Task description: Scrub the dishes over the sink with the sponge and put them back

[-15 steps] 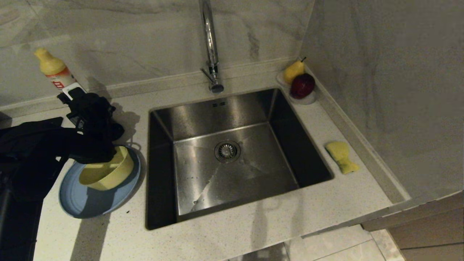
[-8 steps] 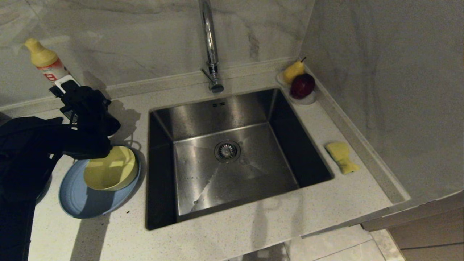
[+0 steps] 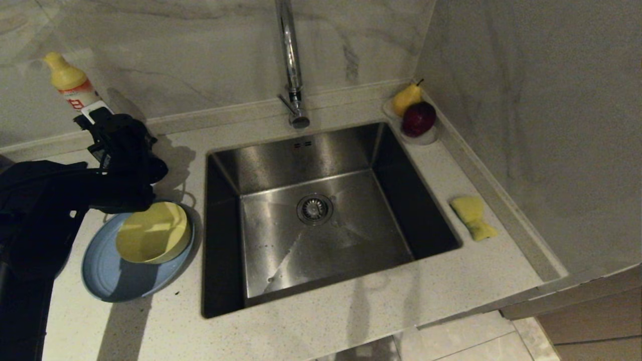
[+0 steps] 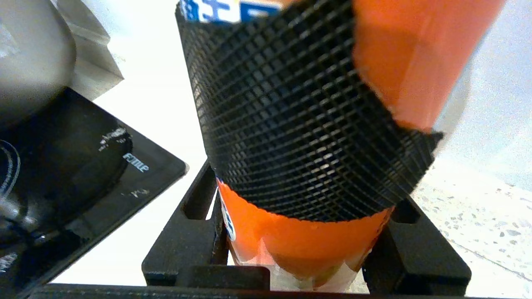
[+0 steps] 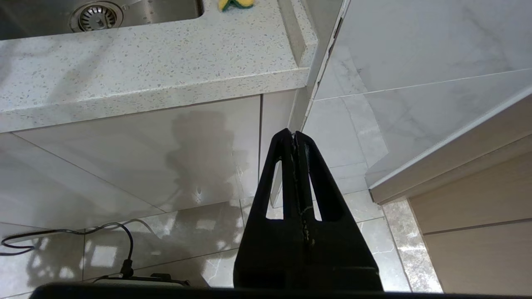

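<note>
- landmark: the sink [image 3: 321, 215], a steel basin sunk in the pale speckled tabletop [image 3: 311, 331], with the chrome tap [image 3: 291, 60] rising at its far rim.
- left gripper [image 3: 95, 118]: positioned beyond the sink's left rim, toward the back wall; its jaws are clamped on a detergent bottle [image 3: 70, 87] with a yellow top. in the left wrist view the ribbed pad [image 4: 299, 124] presses against the bottle's orange body.
- pale-yellow bowl [image 3: 153, 233]: resting inside the slate-blue plate [image 3: 108, 276], both on the tabletop just beside the sink's left rim, under the left arm.
- sponge [image 3: 473, 216]: lying on the tabletop just right of the sink, untouched, well apart from both grippers.
- pear [image 3: 405, 98] and red apple [image 3: 418, 119]: together on a small white dish [image 3: 426, 138] at the sink's far right corner.
- right gripper [image 5: 296, 145]: held higher than the tabletop, just past its edge on the sink's right side, over the tiled floor; its jaws are pressed together, holding nothing.
- teal bowl: not located in any view.
</note>
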